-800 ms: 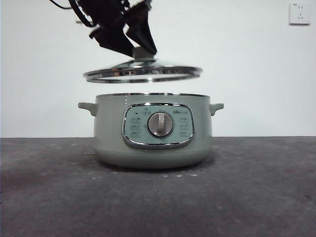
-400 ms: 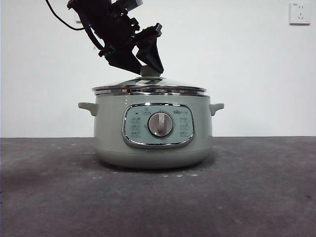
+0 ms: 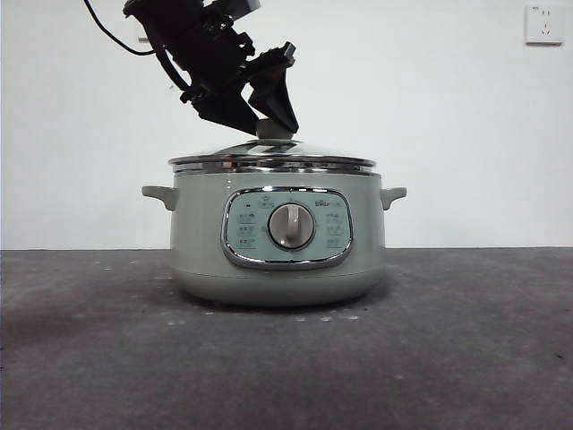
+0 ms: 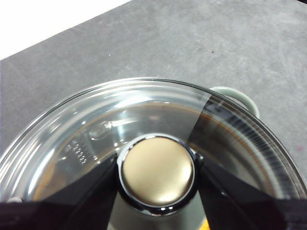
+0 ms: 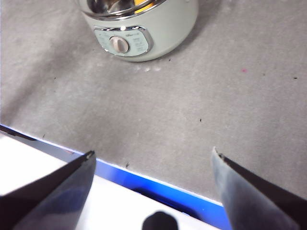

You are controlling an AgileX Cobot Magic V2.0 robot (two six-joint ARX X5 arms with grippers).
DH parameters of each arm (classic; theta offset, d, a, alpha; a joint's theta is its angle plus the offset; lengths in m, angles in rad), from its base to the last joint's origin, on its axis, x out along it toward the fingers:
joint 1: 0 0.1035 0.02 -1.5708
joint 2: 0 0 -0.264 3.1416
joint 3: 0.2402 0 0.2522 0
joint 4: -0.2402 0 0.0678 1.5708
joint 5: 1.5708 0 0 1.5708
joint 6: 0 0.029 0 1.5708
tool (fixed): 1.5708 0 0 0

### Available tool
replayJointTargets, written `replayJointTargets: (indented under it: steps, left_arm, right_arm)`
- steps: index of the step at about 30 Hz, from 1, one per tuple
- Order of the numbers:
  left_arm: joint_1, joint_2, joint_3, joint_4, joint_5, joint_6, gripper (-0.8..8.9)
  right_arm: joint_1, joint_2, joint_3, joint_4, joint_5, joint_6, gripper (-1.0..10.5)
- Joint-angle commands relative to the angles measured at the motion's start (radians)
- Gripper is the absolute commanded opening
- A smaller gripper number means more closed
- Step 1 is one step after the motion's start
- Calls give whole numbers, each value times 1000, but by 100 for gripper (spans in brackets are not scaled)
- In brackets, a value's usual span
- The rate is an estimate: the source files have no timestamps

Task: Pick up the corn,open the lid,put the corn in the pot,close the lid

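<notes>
Across the desk (image 3: pixel 466 358) in the front view, the lid (image 3: pixel 272 162) sits level on the pot (image 3: pixel 278 237), with the left gripper (image 3: pixel 269 121) at its knob (image 3: pixel 275 128). From the left wrist, the jaws pinch that knob on both sides (steel rim all round). From the right wrist, the right gripper (image 5: pixel 153 167) hangs spread wide, well apart from the pot; a sliver of yellow corn (image 5: pixel 144 5) shows inside.

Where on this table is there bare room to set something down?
Bare mat lies in front of the pot and to both its sides. Crowded only above it: the left claw grips the knob of the lid.
</notes>
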Motion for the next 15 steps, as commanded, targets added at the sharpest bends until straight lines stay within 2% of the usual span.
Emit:
replayJointTargets:
  steps: [1,15]
  left_arm:
    - [-16,0,21,54,10,-4,-8]
    - [-16,16,21,72,-13,-4,-8]
  right_arm:
    - [2,-3,-10,-26,4,-3,406]
    - [2,-3,-10,-26,4,-4,406]
